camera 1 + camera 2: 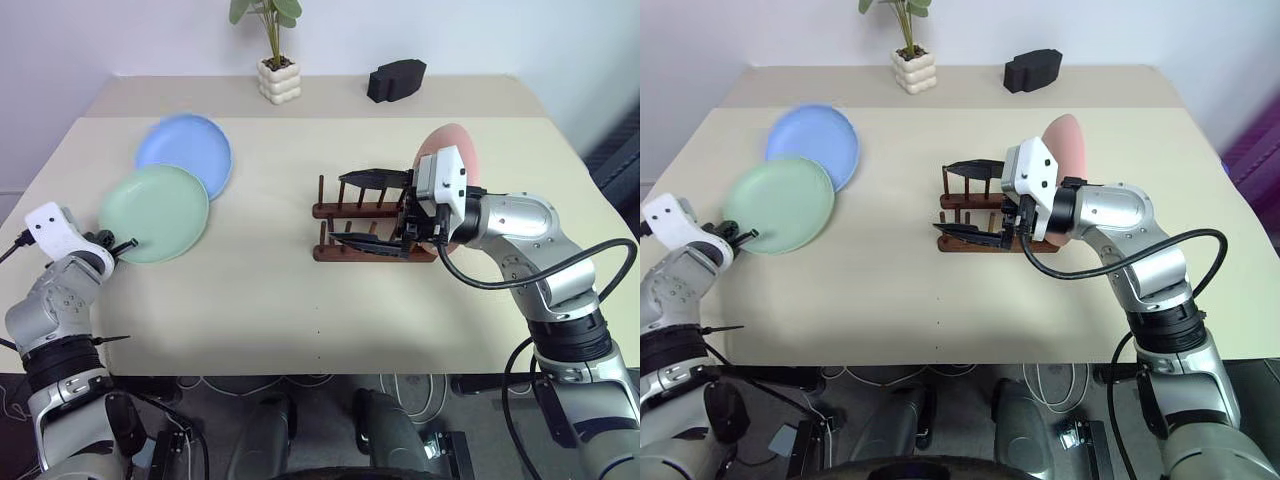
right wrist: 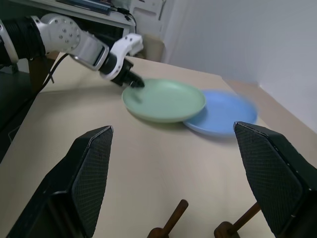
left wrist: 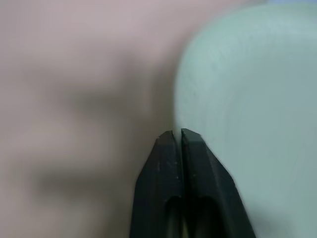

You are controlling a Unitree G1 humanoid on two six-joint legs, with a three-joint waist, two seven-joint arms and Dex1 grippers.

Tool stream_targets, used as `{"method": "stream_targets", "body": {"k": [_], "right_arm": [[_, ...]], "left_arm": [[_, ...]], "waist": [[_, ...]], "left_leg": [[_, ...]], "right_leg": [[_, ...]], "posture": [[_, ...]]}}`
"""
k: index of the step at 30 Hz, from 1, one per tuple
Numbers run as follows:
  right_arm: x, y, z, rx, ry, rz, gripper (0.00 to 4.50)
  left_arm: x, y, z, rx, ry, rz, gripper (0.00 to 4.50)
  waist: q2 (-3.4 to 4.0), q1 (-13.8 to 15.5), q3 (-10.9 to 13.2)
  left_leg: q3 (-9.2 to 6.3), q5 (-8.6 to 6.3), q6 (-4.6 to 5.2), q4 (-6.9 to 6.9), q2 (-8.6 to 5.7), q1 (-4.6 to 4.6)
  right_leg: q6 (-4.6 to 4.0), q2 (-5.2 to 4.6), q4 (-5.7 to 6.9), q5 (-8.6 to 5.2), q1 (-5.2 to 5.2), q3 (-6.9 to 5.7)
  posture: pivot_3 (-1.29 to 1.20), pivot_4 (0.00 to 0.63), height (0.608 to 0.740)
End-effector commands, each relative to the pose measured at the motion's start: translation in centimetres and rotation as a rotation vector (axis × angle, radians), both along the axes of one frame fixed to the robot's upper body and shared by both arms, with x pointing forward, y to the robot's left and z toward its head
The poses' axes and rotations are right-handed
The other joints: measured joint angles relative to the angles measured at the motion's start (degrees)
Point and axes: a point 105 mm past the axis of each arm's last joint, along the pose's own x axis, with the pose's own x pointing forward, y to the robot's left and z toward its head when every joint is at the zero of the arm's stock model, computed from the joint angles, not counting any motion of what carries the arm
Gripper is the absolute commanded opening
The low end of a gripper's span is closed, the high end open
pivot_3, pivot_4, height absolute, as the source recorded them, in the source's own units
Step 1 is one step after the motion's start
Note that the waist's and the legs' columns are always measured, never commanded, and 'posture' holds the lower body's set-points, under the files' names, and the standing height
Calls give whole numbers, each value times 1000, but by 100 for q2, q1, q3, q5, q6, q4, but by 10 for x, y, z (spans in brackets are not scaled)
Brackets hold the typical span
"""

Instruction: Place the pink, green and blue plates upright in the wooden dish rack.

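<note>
Here, at the table's point(image 1: 300, 330) left edge, the left gripper point(image 1: 128, 244) has its two black fingers pressed together on the near-left rim of the green plate point(image 1: 155, 212), pinching that rim, as the left wrist view confirms with the fingertips point(image 3: 171, 141) closed tight against the pale green edge. The green plate lies flat, and its far-right side overlaps the blue plate point(image 1: 187, 152), which lies flat just behind it toward the far side of the table. Further right, past a bare stretch of tabletop, the wooden dish rack point(image 1: 345, 213) stands near the table's middle, well apart from both flat plates. The right gripper point(image 1: 372, 212) hangs over the rack, pointing left, its jaws spread wide with one finger above the far rail and the other above the near rail, holding nothing. Just behind that wrist, at the rack's right end, the pink plate point(image 1: 458, 145) stands upright; whether it sits between the pegs cannot be told. At the table's far edge are a small potted plant point(image 1: 275, 60) and a black object point(image 1: 396, 80).
</note>
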Motion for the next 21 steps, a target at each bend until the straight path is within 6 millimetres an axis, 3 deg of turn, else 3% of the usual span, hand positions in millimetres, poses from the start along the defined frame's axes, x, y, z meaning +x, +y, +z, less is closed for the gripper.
{"method": "stream_targets", "body": {"k": [1,5,9,13,18,20,21], "right_arm": [[-7,-1,13,16,-63,11,4002],[-7,-1,12,14,-66,15,4002],[-7,-1,11,9,-71,16,4002],[-5,-1,14,6,-104,6,4002],[3,5,16,-66,-241,-29,4002],[6,6,16,-95,-295,-38,4002],[13,9,16,-128,-367,-73,4002]], "left_arm": [[-7,3,-1,-17,-23,17,47],[-11,-1,7,-24,-99,-3,47],[-16,-12,51,1,-363,-35,47],[-21,-25,86,68,-477,-69,47],[-18,-75,161,282,-615,-202,47],[-17,-90,177,332,-645,-235,47],[-15,-114,196,381,-686,-289,47]], "waist": [[0,-1,0],[0,-2,0],[-4,16,1],[-11,8,5],[-15,20,6],[-16,11,7],[-16,3,7]], "left_leg": [[0,0,0,0,0,0],[-2,0,0,0,1,0],[-6,0,-1,1,2,-3],[-8,1,-2,1,2,-4],[0,2,-4,3,-4,-5],[2,2,-5,6,-7,-6],[3,2,-5,5,-7,-5]], "right_leg": [[0,0,0,0,0,0],[0,-1,0,0,0,0],[0,-4,-2,0,0,-1],[-1,-5,-2,0,0,-1],[-1,-3,-3,0,1,-2],[-1,-3,-3,-1,3,-2],[-1,-3,-4,-1,3,-2]], "posture": [[0,150,738],[0,150,738],[0,150,738],[0,150,738],[0,150,738],[0,150,738],[0,150,738]]}}
